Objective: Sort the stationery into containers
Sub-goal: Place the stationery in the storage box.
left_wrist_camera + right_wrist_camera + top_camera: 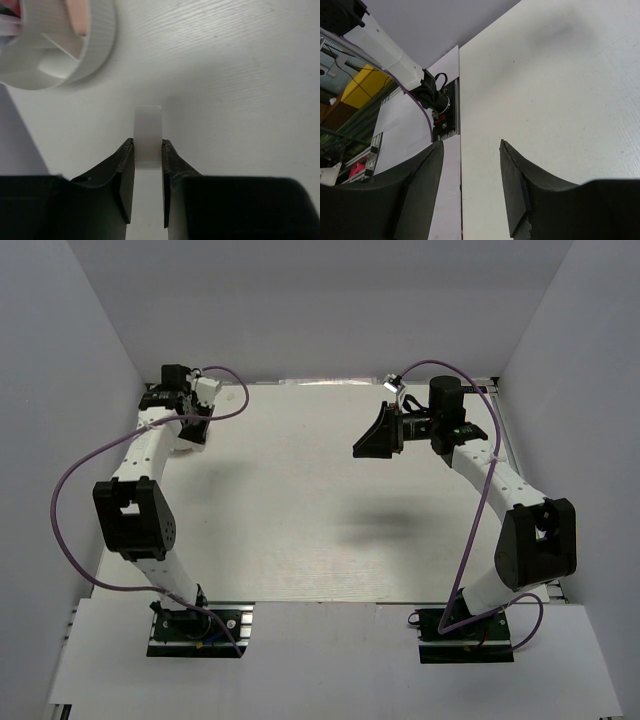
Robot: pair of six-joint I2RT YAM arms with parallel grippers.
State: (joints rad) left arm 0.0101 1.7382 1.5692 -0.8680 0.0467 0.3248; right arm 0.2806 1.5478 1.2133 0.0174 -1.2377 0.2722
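In the overhead view the left arm [140, 470] reaches to the table's [300, 510] far left corner, at about 10 o'clock. A purple cable [62, 490] loops out from it on the left side. The left gripper [192, 426] points down at that corner.

Its wrist camera shows the left gripper [148, 144] clamped on a white tape ring [148, 125]. The ring is seen edge-on and upright, and each finger presses flat against one of its sides. The ring juts out past the fingertips over the white table surface. Its far edge does not touch the table.

At 11 o'clock from the ring, apart from it, stands the round white tub [102, 42], cut off by the picture's top and left edges. Thin inner walls divide the tub into compartments. Something pink [77, 15] lies in the compartment at the top edge, too cropped to name. The one nearest the ring shows only a white floor.

To the right, the middle of the table carries only a soft shadow.

At about 2 o'clock the right arm [500, 490] holds the right gripper [372, 440] above the table, turned toward the left. In its wrist camera, the right gripper [470, 145] has its fingers spread apart with nothing between them. Beyond them are the table's near edge and the base of the left arm [437, 100].
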